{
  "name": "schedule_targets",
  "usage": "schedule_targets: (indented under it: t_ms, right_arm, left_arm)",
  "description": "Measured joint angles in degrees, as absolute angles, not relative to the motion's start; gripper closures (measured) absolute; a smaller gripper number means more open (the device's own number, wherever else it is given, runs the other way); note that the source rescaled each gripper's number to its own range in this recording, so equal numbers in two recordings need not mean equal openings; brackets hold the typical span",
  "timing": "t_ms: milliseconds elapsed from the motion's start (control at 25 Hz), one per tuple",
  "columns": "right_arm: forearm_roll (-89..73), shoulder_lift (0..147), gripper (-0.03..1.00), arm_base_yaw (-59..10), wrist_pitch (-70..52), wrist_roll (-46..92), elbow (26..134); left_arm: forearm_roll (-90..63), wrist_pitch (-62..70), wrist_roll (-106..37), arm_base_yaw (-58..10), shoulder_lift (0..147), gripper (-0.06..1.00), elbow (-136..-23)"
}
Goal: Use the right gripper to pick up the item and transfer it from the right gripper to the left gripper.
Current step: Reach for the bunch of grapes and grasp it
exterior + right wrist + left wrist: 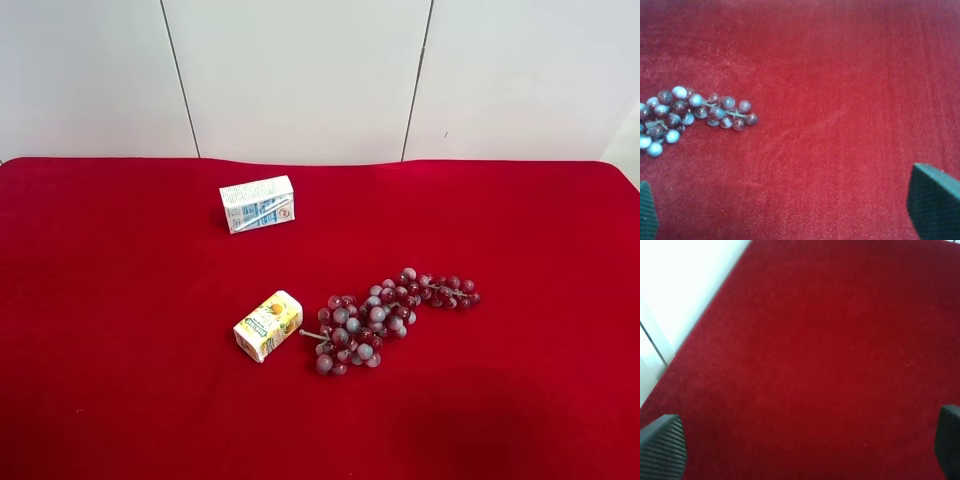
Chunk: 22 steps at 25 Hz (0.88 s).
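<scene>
The bunch of dark red and frosty grey-blue grapes point(385, 315) lies on the red cloth, right of the yellow juice carton. Neither arm shows in the exterior high view. In the right wrist view the tapering end of the grape bunch point(687, 112) lies well off from my right gripper point(790, 210), which is open and empty above bare cloth, its fingertips point(935, 200) far apart. In the left wrist view my left gripper point(810, 445) is open and empty over bare red cloth, and the grapes are out of view there.
A yellow juice carton point(267, 325) lies just beside the grapes' stem end. A white-and-blue carton point(257, 204) stands farther back. The red cloth point(120, 300) covers the table up to a white panelled wall point(300, 70); its edge shows in the left wrist view point(700, 325).
</scene>
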<state>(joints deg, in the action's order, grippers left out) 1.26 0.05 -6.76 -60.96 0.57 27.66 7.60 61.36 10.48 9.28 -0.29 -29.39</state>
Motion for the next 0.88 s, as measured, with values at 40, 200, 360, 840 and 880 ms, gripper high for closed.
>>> schedule_targets:
  t_ms: [40, 200, 360, 840, 880]
  right_arm:
    - [1.0, 0.8, -0.02, -6.8, -60.7, 0.6, 28.3]
    - [-1.3, 7.8, -0.02, -6.8, -57.0, 0.8, 33.6]
    - [-1.5, 18.4, -0.02, -6.8, -55.7, 0.8, 39.0]
    - [-6.7, 50.8, -0.02, -6.8, -46.0, 0.9, 47.7]
    - [-7.3, 53.5, -0.02, -6.8, -44.6, 1.0, 47.7]
  left_arm:
    - [7.6, 61.4, 10.5, 9.3, -0.3, -0.05, -29.4]
    - [7.6, 61.4, 10.5, 9.3, -0.3, -0.05, -29.4]
    - [7.6, 61.4, 10.5, 9.3, -0.3, -0.05, -29.4]
    - [7.6, 61.4, 10.4, 9.3, -0.3, -0.05, -29.4]
    - [7.6, 61.4, 10.4, 9.3, -0.3, -0.05, -29.4]
